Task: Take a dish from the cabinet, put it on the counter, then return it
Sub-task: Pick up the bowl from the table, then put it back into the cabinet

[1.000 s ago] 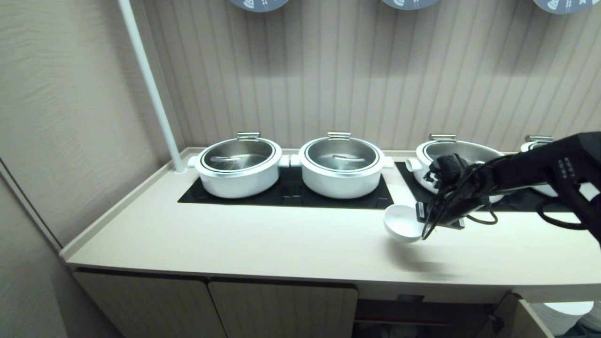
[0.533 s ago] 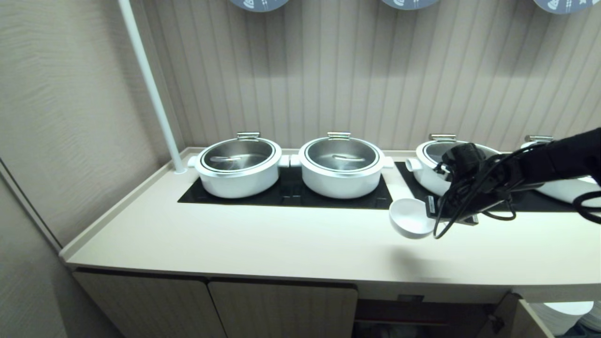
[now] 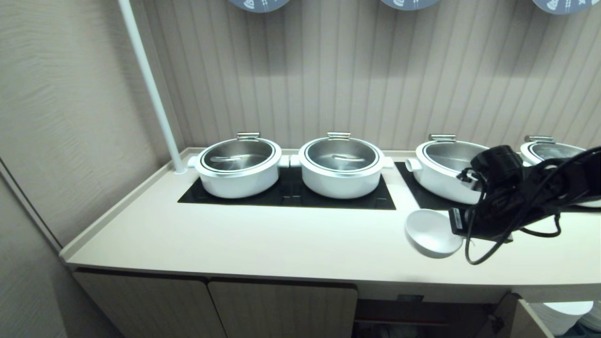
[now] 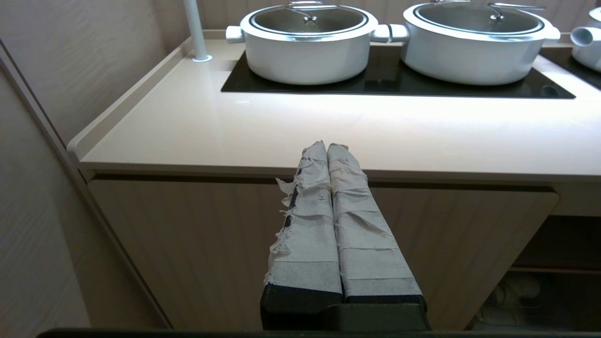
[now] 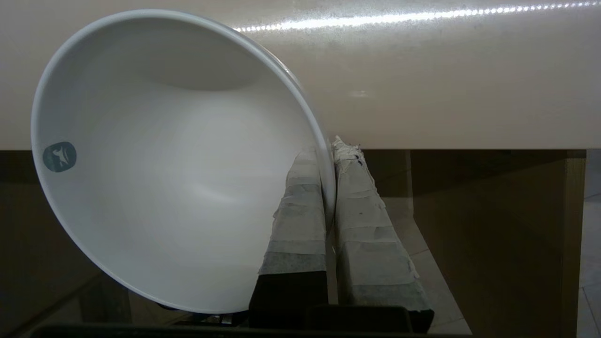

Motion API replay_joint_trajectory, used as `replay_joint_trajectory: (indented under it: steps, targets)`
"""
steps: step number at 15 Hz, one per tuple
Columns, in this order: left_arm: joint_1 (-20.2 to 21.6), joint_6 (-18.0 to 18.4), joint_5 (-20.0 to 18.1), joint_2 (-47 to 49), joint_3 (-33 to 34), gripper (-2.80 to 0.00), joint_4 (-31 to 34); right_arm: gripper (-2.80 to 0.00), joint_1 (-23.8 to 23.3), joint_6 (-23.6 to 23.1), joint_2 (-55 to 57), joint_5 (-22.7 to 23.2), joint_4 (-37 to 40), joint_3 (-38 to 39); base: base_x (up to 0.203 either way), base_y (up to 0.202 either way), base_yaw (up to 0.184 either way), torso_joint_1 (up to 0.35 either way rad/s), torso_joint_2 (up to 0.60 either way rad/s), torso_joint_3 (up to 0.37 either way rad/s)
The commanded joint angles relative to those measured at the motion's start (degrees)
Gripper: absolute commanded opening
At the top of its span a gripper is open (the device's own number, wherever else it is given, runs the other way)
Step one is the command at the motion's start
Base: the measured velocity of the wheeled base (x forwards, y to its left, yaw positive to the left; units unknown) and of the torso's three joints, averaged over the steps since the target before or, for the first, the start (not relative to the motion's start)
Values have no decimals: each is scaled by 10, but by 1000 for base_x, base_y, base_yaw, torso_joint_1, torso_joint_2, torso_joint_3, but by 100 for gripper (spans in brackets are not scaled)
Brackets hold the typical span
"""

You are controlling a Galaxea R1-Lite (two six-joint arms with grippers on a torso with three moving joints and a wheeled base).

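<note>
White and round, the dish (image 3: 433, 233) hangs just over the front of the desk (image 3: 263, 239), tipped on its side. The right gripper (image 5: 328, 155) has its fingers pinched tight on the rim. Best to carry it slow, level it, then go low toward the cabinet (image 3: 281, 310). The left gripper (image 4: 328, 150) rests closed, holding nothing.

Lidded pots (image 3: 238, 166), white pole (image 3: 150, 87).

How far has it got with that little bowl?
The bowl is already out of the cabinet. The right pincer grips its rim, holding it tilted over the counter. Whether it has been set down yet I cannot tell; returning it remains. The left pincer is idle.
</note>
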Motion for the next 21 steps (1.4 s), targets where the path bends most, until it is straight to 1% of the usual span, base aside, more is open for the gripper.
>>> replay_joint_trajectory:
  steps: [1, 4, 8, 10, 11, 13, 14, 16, 21]
  targets:
    - [0, 0, 0, 0, 1, -280, 0, -280, 1, 0, -51, 0, -9, 41, 0, 0, 0, 0, 0, 0]
    - [0, 0, 0, 0, 0, -280, 0, -280, 1, -2, -102, 1, -32, 100, 0, 0, 0, 0, 0, 0]
    - [0, 0, 0, 0, 0, -280, 0, -280, 2, -3, -174, 19, -35, 169, 0, 0, 0, 0, 0, 0]
    - [0, 0, 0, 0, 0, -280, 0, -280, 2, -3, -207, 21, -35, 204, 0, 0, 0, 0, 0, 0]
    - [1, 0, 0, 0, 0, -280, 0, -280, 2, -8, -218, 21, -35, 217, 0, 0, 0, 0, 0, 0]
    - [1, 0, 0, 0, 0, -280, 0, -280, 2, -35, -245, 22, -35, 251, 0, 0, 0, 0, 0, 0]
    - [0, 0, 0, 0, 0, -280, 0, -280, 2, -47, -260, 34, -35, 265, 0, 0, 0, 0, 0, 0]
    - [1, 0, 0, 0, 0, -280, 0, -280, 4, -53, -279, 53, -35, 283, 0, 0, 0, 0, 0, 0]
    - [0, 0, 0, 0, 0, -280, 0, -280, 7, -65, -308, 59, -34, 318, 0, 0, 0, 0, 0, 0]
